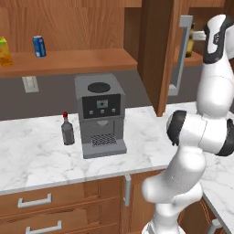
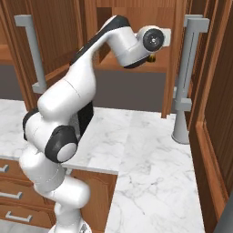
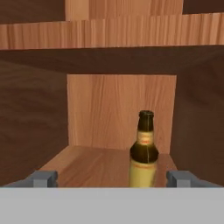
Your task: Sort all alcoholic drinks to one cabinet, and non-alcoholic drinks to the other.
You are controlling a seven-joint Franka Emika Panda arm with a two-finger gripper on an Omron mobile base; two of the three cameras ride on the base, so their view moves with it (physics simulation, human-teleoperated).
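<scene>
- Hand view, nearest: the gripper (image 3: 112,179) has its 2 grey fingertips (image 3: 43,178) spread far apart at 7 and 5 o'clock, with nothing between them in contact.
- Just past the tips, the beer bottle (image 3: 144,153) stands upright on the cabinet shelf (image 3: 87,164), right of centre, nearer the fingertip at 5 o'clock but apart from it.
- The bottle is brown glass with a yellow label, and its neck points to 12 o'clock.
- Behind the bottle rises the light wooden back wall (image 3: 105,109) of the cabinet, with darker side walls at 9 and 3 o'clock.
- Left base view, near: the white arm (image 1: 201,132) climbs from 5 o'clock to 1 o'clock, its wrist up at the open cabinet.
- On the marble counter (image 1: 32,155), the grey bottle (image 1: 67,130) with a red cap stands upright at 9 o'clock of the coffee machine (image 1: 100,114), just beside it but not touching.
- Farther back, on the open wooden shelf (image 1: 77,61) at 11 o'clock, the blue can (image 1: 39,46) stands upright.
- The juice carton (image 1: 5,51) stands at the far left of that shelf, well apart from the can.
- At 1 o'clock, a yellow-labelled sliver of the beer bottle shows beside the arm, behind the open cabinet door (image 1: 157,55).
- Right base view: the arm's wrist reaches into the upper cabinet (image 2: 136,13) at 12 o'clock, between 2 open doors with grey handles (image 2: 191,54).
</scene>
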